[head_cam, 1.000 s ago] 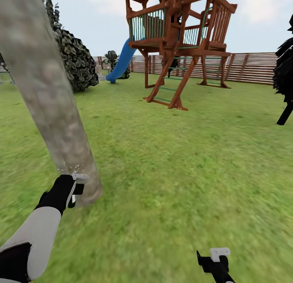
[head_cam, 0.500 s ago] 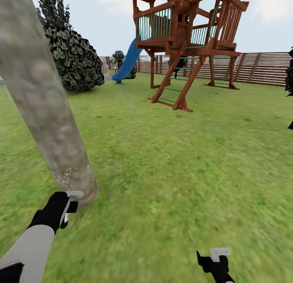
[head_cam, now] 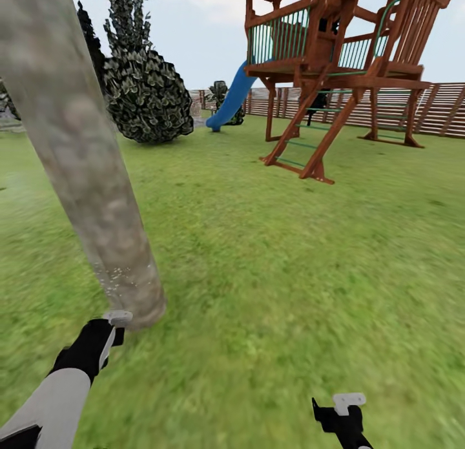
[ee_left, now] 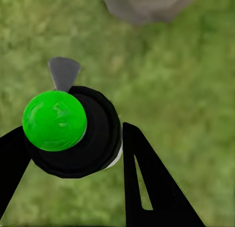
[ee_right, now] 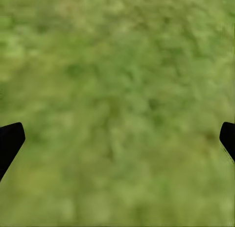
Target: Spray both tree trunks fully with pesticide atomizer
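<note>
Left wrist view: the pesticide atomizer (ee_left: 73, 134), black-bodied with a green cap, sits clamped between the left gripper (ee_left: 73, 153) fingers, nozzle toward the tree trunk (head_cam: 90, 177) just ahead, where pale droplets fleck the bark. Right gripper (ee_right: 117, 138) hangs wide open and empty above the lawn (head_cam: 290, 261); a play tower (head_cam: 336, 61) stands well beyond.

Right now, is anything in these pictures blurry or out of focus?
Head view: the tree trunk and the near grass are smeared, while the play tower stays crisp. Left wrist view: the green-capped atomizer is sharp and the lawn behind is soft. Right wrist view: grass uniformly blurred.
</note>
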Tool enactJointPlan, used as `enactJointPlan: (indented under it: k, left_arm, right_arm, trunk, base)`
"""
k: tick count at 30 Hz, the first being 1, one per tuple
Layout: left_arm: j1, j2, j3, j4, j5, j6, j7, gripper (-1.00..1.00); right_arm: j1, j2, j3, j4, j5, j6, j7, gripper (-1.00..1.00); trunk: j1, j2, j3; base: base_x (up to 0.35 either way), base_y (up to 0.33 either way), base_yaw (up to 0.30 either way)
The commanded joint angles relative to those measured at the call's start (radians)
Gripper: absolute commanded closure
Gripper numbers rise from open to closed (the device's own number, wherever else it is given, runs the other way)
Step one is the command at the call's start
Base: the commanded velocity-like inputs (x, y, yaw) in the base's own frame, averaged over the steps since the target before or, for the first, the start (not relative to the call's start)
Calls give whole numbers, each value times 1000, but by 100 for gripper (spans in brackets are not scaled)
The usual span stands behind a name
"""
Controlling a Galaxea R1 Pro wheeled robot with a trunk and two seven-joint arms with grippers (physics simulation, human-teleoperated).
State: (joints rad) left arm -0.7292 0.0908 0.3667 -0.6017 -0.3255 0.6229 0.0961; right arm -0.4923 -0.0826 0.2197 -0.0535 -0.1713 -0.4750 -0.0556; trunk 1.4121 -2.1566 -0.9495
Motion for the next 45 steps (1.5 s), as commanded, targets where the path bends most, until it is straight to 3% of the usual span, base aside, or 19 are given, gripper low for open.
enactJointPlan:
  k: [1,4,13,21,23,26,35,45]
  left_arm:
    - [1,-1,2,-1,2,1,7,100]
    - [3,-9,2,0,7,-2,11,100]
    - [16,-28,1,-7,14,-6,7,100]
    - [16,-43,0,-27,13,-4,7,100]
    - [16,-54,-1,-84,14,0,5,100]
    - [10,-66,-2,-97,13,4,5,100]
    - [16,-65,-1,-89,11,2,20,100]
    - [16,-65,3,-84,13,-3,22,100]
  right_arm:
    - [0,0,9,0,-8,-2,-3,-100]
    - [0,-2,8,0,-8,-2,-3,-100]
    - [-19,44,13,-16,-7,-7,-6,-100]
    - [-17,43,13,-4,-4,-7,-7,-100]
    - [-17,43,13,10,-5,-7,-7,-100]
    - [-17,43,13,12,-5,-7,-7,-100]
    - [-17,43,15,12,-2,-7,-6,-100]
    - [-17,44,16,14,-2,-7,-7,-100]
  trunk:
    - [0,0,-1]
    - [0,0,-1]
    - [0,0,-1]
    - [0,0,-1]
    - [0,0,-1]
    - [0,0,-1]
    - [0,0,-1]
    - [0,0,-1]
  base:
    - [134,-224,223]
    - [155,-212,66]
    - [0,0,0]
    - [0,0,166]
    - [0,0,276]
    - [48,-42,240]
    - [36,-257,24]
    - [152,-242,230]
